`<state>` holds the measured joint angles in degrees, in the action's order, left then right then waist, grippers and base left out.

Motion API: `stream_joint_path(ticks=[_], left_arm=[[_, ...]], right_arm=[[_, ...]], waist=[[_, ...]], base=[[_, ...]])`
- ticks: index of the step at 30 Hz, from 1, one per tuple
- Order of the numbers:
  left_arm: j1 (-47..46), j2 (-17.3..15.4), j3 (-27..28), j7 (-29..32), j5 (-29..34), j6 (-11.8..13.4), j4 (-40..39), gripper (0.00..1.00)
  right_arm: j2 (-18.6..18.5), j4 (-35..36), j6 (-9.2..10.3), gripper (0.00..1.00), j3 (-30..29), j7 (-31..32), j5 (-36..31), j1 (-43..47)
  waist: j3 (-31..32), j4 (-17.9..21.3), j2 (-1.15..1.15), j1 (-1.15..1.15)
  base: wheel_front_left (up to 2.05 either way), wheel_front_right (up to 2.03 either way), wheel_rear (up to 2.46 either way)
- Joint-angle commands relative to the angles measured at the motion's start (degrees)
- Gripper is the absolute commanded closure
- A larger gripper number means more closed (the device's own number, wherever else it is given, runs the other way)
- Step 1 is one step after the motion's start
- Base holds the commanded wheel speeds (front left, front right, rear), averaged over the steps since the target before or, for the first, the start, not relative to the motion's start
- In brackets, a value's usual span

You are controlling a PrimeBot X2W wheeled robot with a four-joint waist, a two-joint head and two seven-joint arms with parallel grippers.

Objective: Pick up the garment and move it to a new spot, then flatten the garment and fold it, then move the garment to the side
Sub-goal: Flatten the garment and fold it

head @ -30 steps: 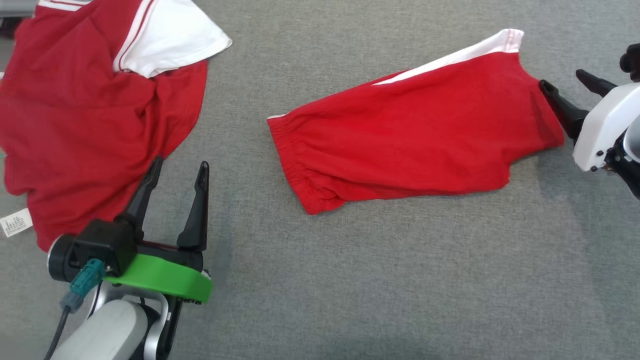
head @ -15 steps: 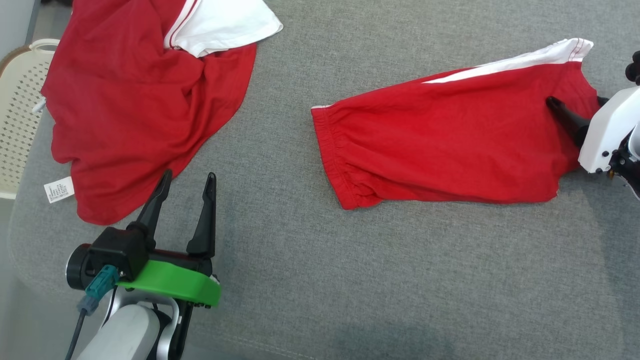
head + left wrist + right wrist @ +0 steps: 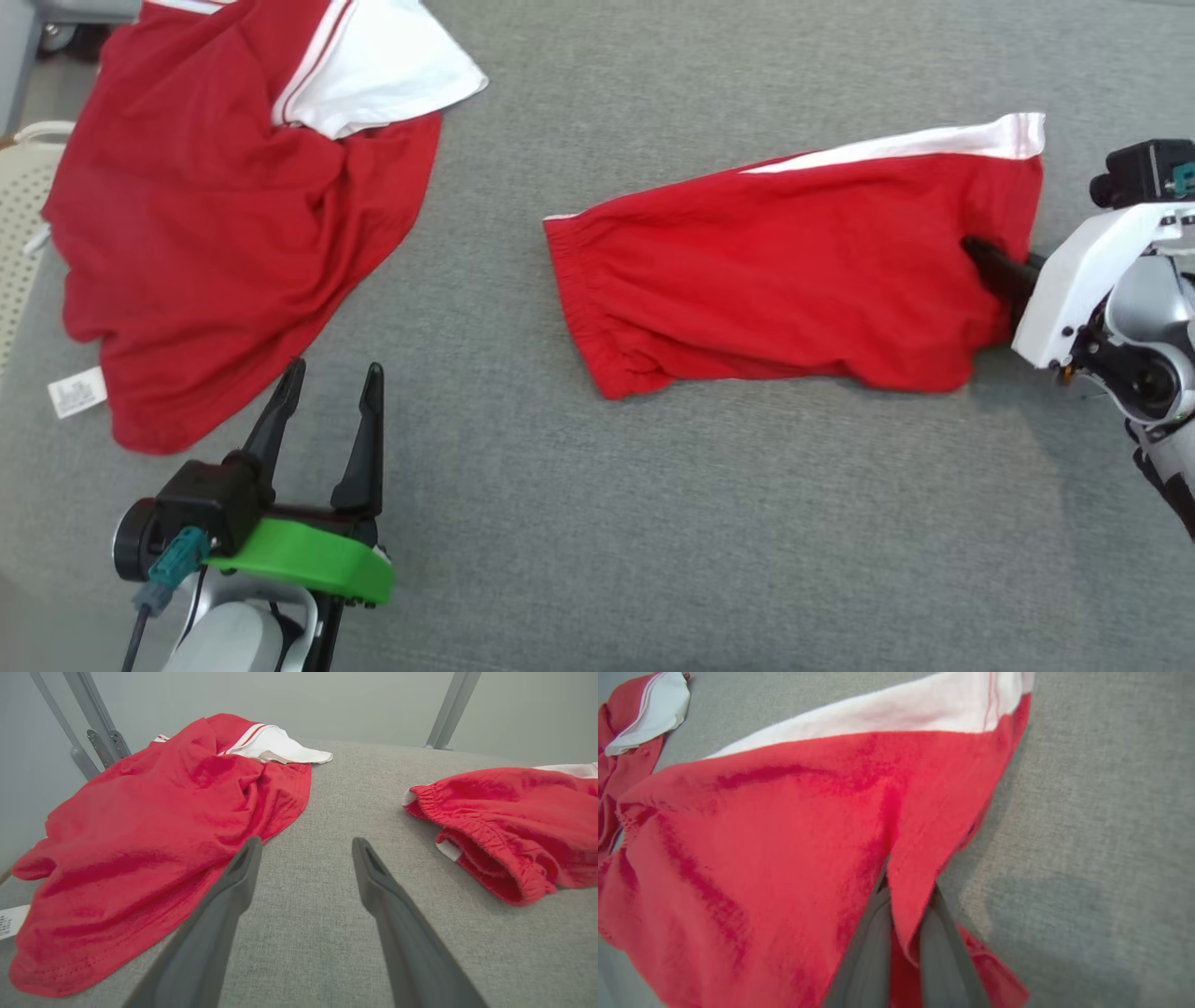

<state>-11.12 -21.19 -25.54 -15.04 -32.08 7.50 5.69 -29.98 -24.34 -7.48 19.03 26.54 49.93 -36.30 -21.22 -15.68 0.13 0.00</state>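
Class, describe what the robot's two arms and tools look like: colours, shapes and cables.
Left tool: two long, dark, tapered fingers on a black block, green plate beneath, teal plug with dark cable, pale grey forearm. Right tool: dark fingers, white housing, silver-grey joint behind, black box with a teal part above.

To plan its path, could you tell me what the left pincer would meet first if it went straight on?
Probably the shirt: its hem lies just beyond the left pincer, nearest the left finger, though the height is unclear.
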Motion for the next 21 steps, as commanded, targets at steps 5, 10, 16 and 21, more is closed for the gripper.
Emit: stream_joint_path(ticks=[5, 10, 16, 21], left_arm=[[4.21, -0.25, 3.26, -0.19, 1.2, -2.29, -0.41, 0.0], [7.93, 0.6, 5.61, -0.18, 2.53, -4.43, -0.75, 0.0], [9.14, 2.61, 6.5, -0.19, 4.42, -6.77, -0.85, 0.0], [9.84, 3.93, 7.11, -0.18, 5.9, -8.05, -0.68, 0.0]], right_arm=[[-0.92, 1.79, -0.02, 1.0, 0.82, -2.41, 2.33, 3.02], [-2.3, 1.2, 0.0, 1.0, -0.34, -4.63, 4.51, 6.15], [-4.06, -2.78, -0.01, 1.0, -4.4, -7.72, 6.21, 10.33], [-6.06, -5.25, -0.01, 1.0, -9.63, -10.22, 8.54, 12.37]], waist=[[4.27, 7.67, -0.13, 0.0], [6.17, 12.33, -0.13, 0.0], [6.71, 13.96, -0.13, 0.0], [6.71, 13.64, -0.13, 0.0]], base=[[0.0, 0.0, 0.0], [0.0, 0.0, 0.0], [0.0, 0.0, 0.0], [0.0, 0.0, 0.0]])
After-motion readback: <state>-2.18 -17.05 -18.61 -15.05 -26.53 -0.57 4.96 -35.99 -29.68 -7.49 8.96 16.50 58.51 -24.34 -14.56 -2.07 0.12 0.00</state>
